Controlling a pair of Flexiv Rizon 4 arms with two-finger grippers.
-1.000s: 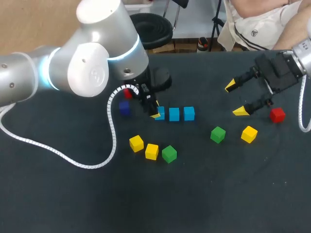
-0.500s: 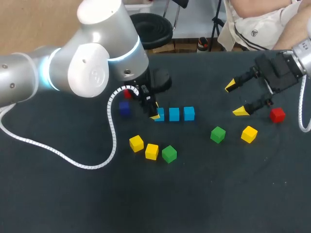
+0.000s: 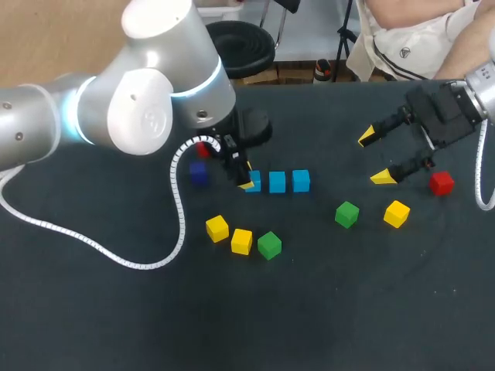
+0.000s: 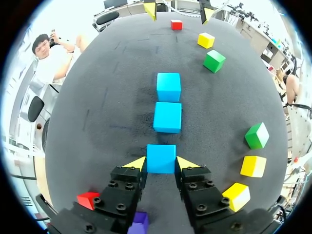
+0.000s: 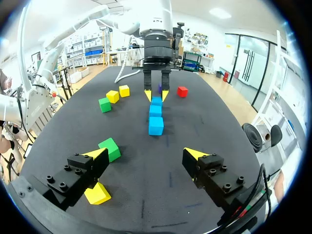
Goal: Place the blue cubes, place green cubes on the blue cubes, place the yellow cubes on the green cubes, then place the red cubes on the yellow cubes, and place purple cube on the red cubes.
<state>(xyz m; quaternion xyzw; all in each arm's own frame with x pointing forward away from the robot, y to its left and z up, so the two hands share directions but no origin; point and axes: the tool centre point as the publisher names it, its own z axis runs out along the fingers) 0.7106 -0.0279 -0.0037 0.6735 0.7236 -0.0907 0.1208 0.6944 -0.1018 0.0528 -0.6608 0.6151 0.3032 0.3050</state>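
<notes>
Three blue cubes lie in a row on the black table (image 3: pixel 325 309). My left gripper (image 3: pixel 247 179) (image 4: pixel 161 163) is shut on the leftmost blue cube (image 4: pixel 161 158), its yellow tips against both sides; the other two blue cubes (image 3: pixel 277 182) (image 3: pixel 301 180) lie just ahead of it. A purple cube (image 3: pixel 198 173) and a red cube (image 3: pixel 203 148) sit behind that gripper. Two yellow cubes (image 3: pixel 217 228) (image 3: pixel 241 241) and a green cube (image 3: pixel 269 245) lie nearer the front. My right gripper (image 3: pixel 374 157) (image 5: pixel 145 154) hangs open above the table at the right, holding nothing.
Close to the right gripper lie a green cube (image 3: pixel 346 214) (image 5: pixel 110 148), a yellow cube (image 3: pixel 396 213) (image 5: pixel 97 193) and a red cube (image 3: pixel 442 183). The left arm's white cable (image 3: pixel 179 209) loops over the table's left part.
</notes>
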